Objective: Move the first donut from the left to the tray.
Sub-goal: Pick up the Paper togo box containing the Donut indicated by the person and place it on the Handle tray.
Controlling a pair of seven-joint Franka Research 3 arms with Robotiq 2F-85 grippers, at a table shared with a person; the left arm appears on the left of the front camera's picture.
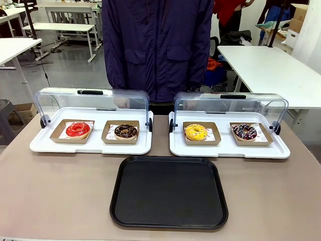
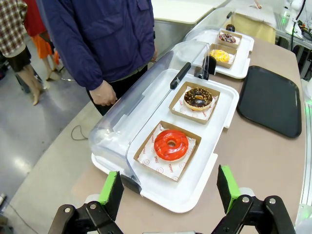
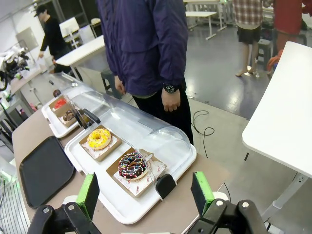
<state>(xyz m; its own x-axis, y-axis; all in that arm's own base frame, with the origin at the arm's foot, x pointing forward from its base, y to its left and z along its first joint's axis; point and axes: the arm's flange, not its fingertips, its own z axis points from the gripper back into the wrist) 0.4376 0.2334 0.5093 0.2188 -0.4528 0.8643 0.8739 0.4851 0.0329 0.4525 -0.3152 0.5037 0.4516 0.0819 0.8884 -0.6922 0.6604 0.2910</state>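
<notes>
Currently, red-iced donut [image 1: 78, 129] in its cardboard square on the left white tray [image 1: 90, 146], black tray [image 1: 168, 193] nearby on the counter [image 1: 60, 191], left end effector [image 2: 169, 195] spread wide facing the donut, right end effector [image 3: 145, 192] likewise spread.

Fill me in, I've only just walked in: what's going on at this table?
Nothing is being handled yet. The red-iced donut lies untouched in its cardboard square on the left white display tray, lid tipped back. The black tray in front has no donut on it. The left claw hangs open near that donut; the right claw, also open, hangs by the other display tray. A person stands at the far side.
</notes>
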